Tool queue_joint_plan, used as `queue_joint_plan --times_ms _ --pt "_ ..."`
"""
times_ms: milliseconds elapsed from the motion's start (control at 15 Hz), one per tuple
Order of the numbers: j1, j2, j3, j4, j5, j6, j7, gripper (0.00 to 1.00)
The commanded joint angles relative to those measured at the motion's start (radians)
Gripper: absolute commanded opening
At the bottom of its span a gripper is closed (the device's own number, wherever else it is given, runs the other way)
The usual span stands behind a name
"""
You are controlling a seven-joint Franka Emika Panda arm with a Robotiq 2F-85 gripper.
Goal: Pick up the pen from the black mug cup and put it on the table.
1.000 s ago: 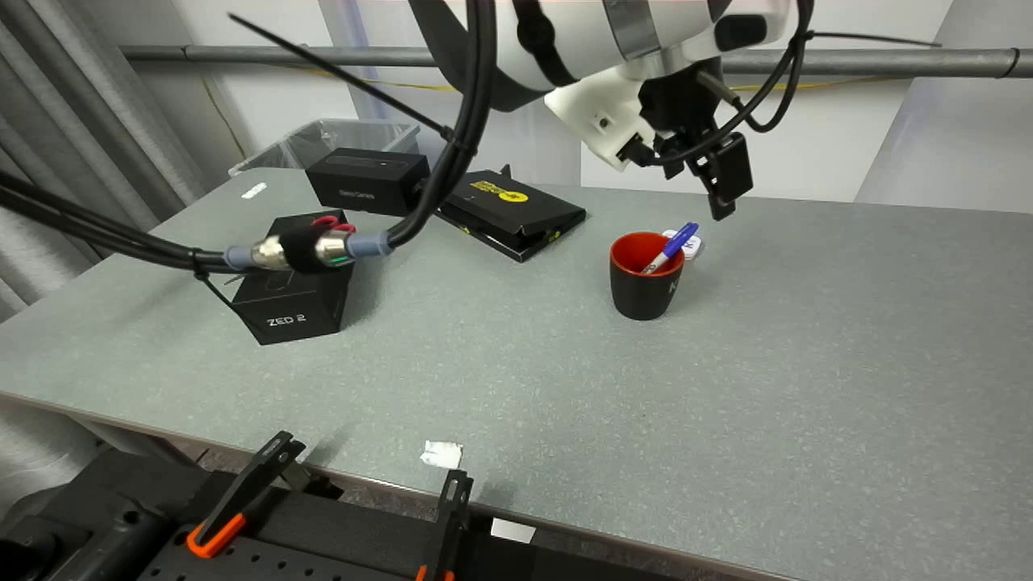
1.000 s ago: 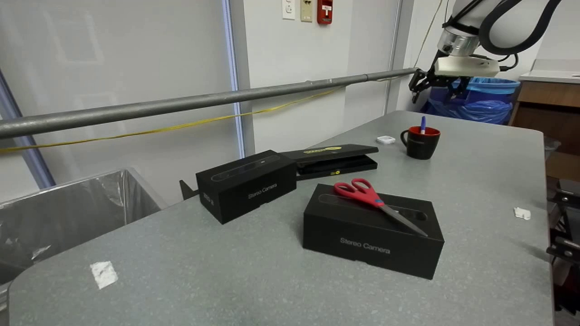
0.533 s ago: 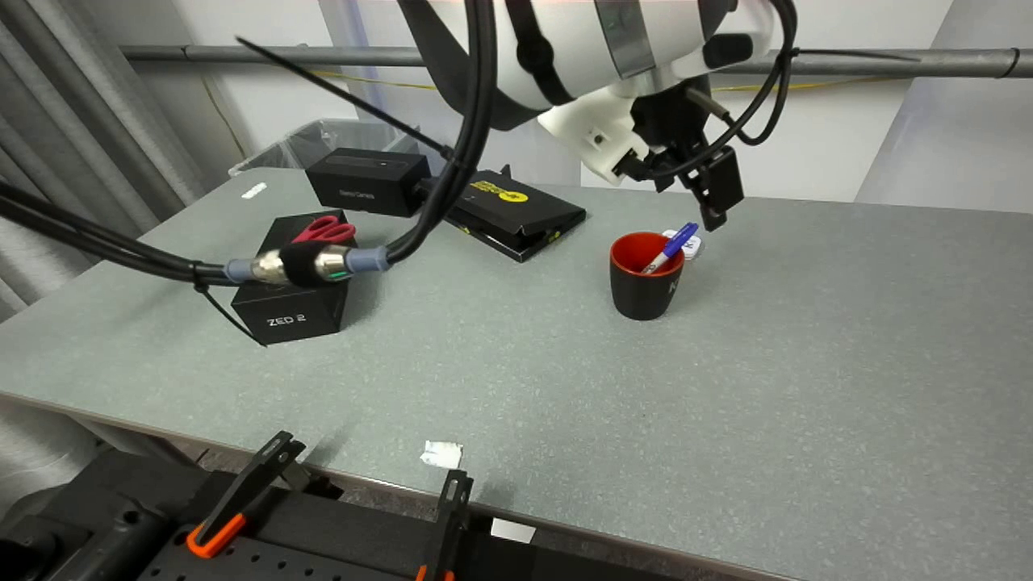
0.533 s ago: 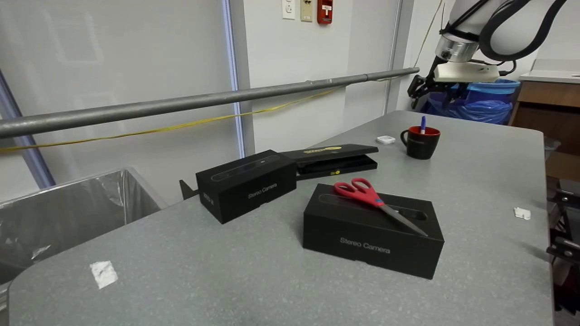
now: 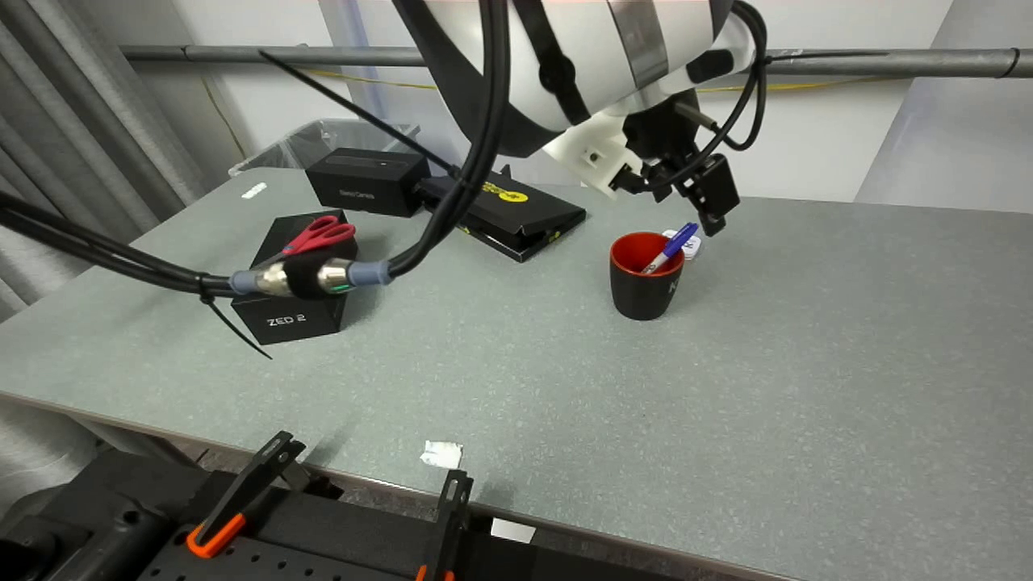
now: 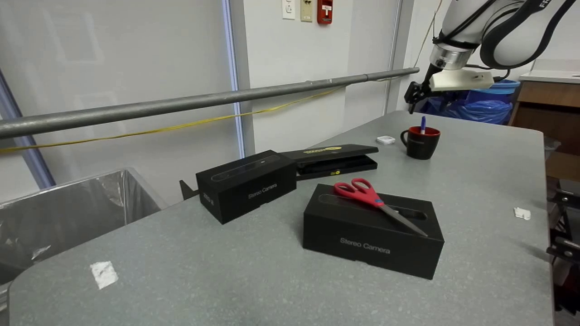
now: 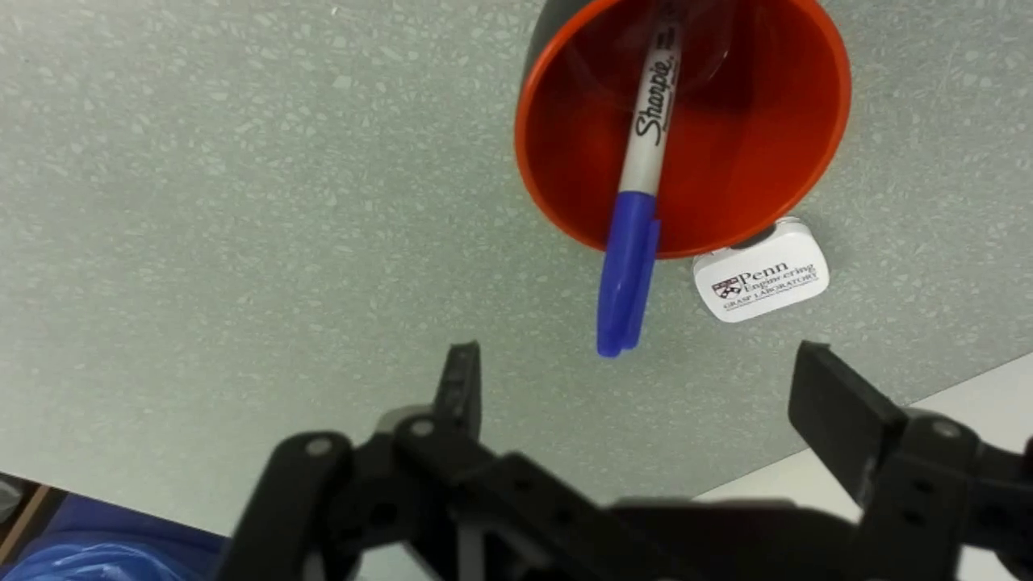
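The gripper (image 7: 636, 375) has sunk toward the pen (image 7: 642, 173) in the mug (image 5: 641, 295), jaws apart. Grasping seems next; remaining height is unclear

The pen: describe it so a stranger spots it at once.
On the big grey table, find the black mug cup with the bright red inside. The pen sticks up out of it, blue cap uppermost. Unlike the small white case nearby, it is long and slim, lettered Sharpie.
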Motion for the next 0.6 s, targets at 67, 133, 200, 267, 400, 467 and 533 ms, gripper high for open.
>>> queue_joint_plan --times_ms 67,133,200,267,400,467,533 --pt "0.034 0.087 -0.009 0.059 -0.007 0.019 0.055 1.0" --pt "0.038 0.098 -0.011 0.066 -0.008 0.019 0.058 1.0" --pt "0.041 0.108 -0.013 0.072 -0.009 0.017 0.061 1.0" --pt "0.041 0.116 -0.012 0.076 -0.006 0.015 0.059 1.0" --pt "0.046 0.128 -0.023 0.083 -0.014 0.02 0.068 0.74" --pt "0.05 0.131 -0.03 0.086 -0.019 0.023 0.073 0.66" --pt "0.051 0.128 -0.035 0.084 -0.025 0.027 0.072 0.58"
